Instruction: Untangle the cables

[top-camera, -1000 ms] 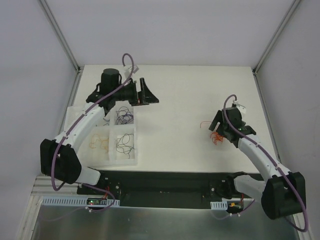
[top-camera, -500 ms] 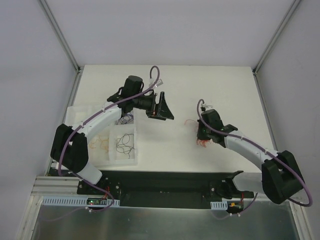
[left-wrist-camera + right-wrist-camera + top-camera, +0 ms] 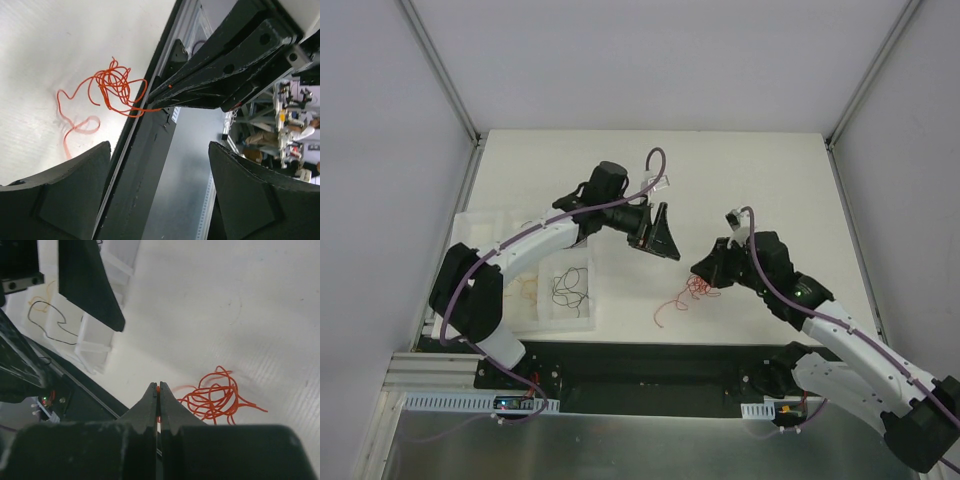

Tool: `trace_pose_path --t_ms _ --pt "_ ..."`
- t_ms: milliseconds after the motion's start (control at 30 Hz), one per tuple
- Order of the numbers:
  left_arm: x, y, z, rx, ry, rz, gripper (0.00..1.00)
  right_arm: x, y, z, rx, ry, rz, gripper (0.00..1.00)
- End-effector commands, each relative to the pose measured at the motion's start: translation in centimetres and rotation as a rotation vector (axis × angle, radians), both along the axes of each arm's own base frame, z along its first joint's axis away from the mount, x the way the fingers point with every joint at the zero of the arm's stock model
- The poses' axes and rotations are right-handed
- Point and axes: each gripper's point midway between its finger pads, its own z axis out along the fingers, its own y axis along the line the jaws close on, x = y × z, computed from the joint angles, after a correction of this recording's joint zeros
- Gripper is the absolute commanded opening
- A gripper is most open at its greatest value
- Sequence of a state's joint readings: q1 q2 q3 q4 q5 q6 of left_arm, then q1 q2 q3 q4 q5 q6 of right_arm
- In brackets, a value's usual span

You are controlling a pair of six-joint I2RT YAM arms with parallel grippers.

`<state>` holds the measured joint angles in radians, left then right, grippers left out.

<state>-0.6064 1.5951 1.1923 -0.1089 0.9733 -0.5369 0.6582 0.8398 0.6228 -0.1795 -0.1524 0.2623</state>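
Observation:
The cables in play are a tangle of thin red-orange wires (image 3: 698, 288) near the middle of the white table, with one loose tail curling toward the front. My right gripper (image 3: 708, 270) is shut on a strand of that tangle, and the strand shows pinched at its tips (image 3: 159, 388) in the right wrist view. The rest of the tangle (image 3: 217, 397) hangs just to the right of those tips. My left gripper (image 3: 657, 233) hovers open a short way to the left and farther back, with nothing between its fingers (image 3: 65, 195). In the left wrist view the tangle (image 3: 112, 87) lies to the upper left.
A white compartment tray (image 3: 582, 318) stands at the front left. It holds sorted wires, black ones (image 3: 568, 285) in one cell and orange ones (image 3: 525, 290) in another. A black rail (image 3: 650, 365) runs along the table's near edge. Walls enclose the table.
My right gripper closed on the red tangle and carried it left toward the table's middle. My left arm swung right from over the tray to the centre, still open.

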Motion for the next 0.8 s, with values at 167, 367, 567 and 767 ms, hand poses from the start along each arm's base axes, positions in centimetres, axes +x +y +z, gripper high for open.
trace_pose_path --t_ms 167,367,567,767 --pt "-3.0 -1.5 3.9 -0.171 -0.351 -0.105 0.85 -2.0 2.5 10.7 0.335 -0.076 0.107 0.0" --pt "-3.9 -1.2 3.9 -0.228 -0.562 -0.062 0.93 -2.6 3.3 14.1 0.474 -0.095 0.134 0.0" --pt "-5.0 -1.2 2.9 -0.235 -0.721 -0.091 0.93 -3.5 3.6 18.1 0.554 -0.135 0.188 0.0" --pt "-4.3 -1.5 1.1 -0.192 -0.831 -0.065 0.88 -4.2 3.4 20.3 0.586 -0.173 0.216 0.0"
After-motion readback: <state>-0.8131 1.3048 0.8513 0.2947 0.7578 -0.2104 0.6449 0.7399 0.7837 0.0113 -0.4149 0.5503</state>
